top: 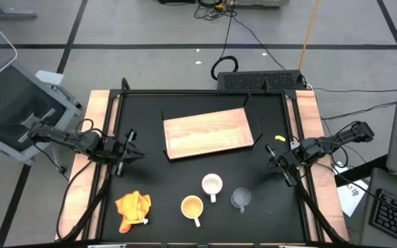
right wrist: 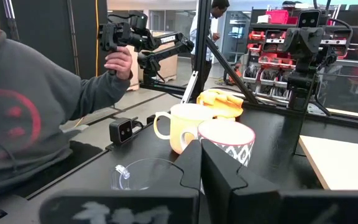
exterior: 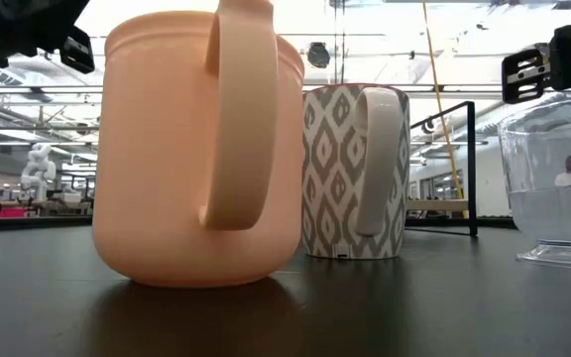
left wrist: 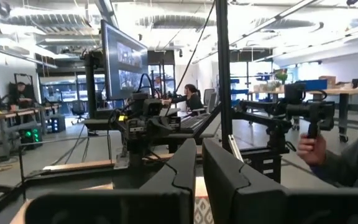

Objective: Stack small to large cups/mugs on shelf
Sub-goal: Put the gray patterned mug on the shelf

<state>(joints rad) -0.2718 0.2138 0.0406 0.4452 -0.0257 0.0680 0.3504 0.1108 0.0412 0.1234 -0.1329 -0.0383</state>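
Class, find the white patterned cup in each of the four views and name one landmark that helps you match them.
High view: white cup sits below the board, centre.
Low view: centre, right of the yellow cup.
Left wrist view: cannot tell; only a patterned sliver shows between the jaws.
Right wrist view: centre, just beyond the jaws.
Shared landmark: the yellow cup beside it.

Overhead ceiling lights lit the scene brightly and evenly; shadows on the black tabletop (top: 185, 172) were faint. In the low view, ceiling glare washed out the background, and the yellow-orange cup (exterior: 201, 149) loomed close and soft-edged.
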